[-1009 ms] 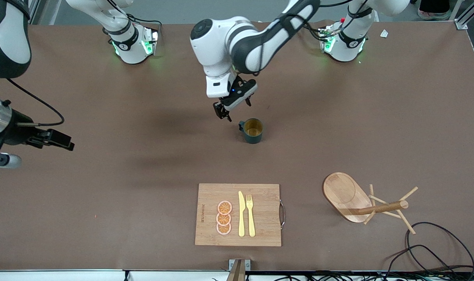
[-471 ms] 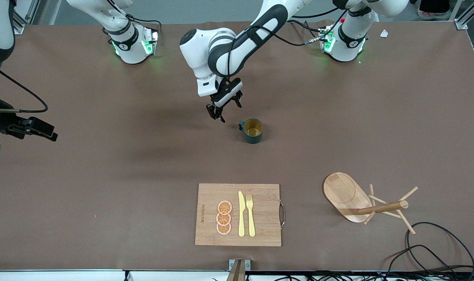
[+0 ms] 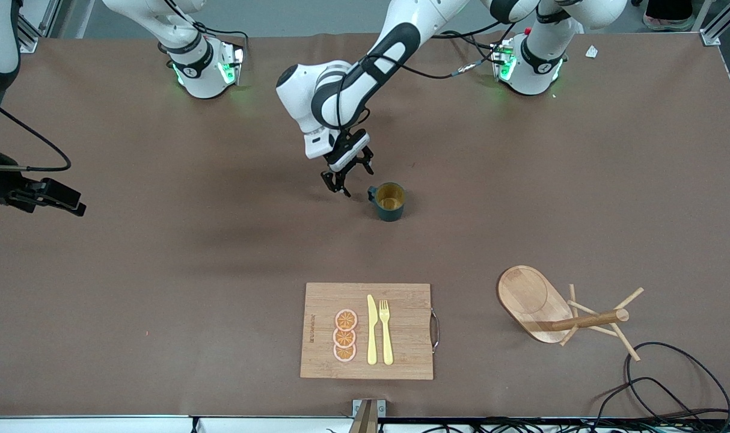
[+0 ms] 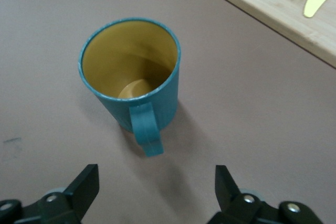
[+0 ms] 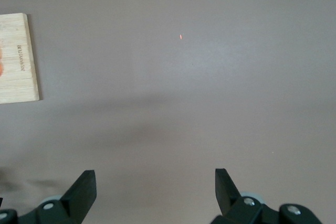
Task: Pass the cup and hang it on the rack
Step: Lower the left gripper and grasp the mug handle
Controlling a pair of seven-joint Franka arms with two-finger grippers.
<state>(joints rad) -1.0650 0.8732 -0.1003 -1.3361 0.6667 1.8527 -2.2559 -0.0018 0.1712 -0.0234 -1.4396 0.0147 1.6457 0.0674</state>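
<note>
The left gripper (image 3: 347, 178) is hanging low over the table (image 3: 160, 270) just beside the cup (image 3: 390, 201), its fingers spread wide and holding nothing. The wrist view shows the two dark fingertips (image 4: 84, 187) splayed on either side of the cup's loop handle (image 4: 146, 135), which is pointing straight back at them, a line-up that suggests the arm is aiming to take the cup by that handle. The cup is standing upright on the bare table near its middle, well apart from the rack (image 3: 551, 310), which is sitting nearer the front camera toward the left arm's end. The cup is a small teal cylinder, faintly ribbed outside, with a smooth mustard-yellow interior. The rack is pale wood, with an oval base, a thick round post and thin angled pegs, all empty. A bamboo board (image 3: 368, 331) carrying a yellow knife and fork and orange slices is lying nearer the camera. The right gripper (image 3: 58, 198) is waiting over the table's right-arm end, fingers (image 5: 81, 190) parted and empty.
</note>
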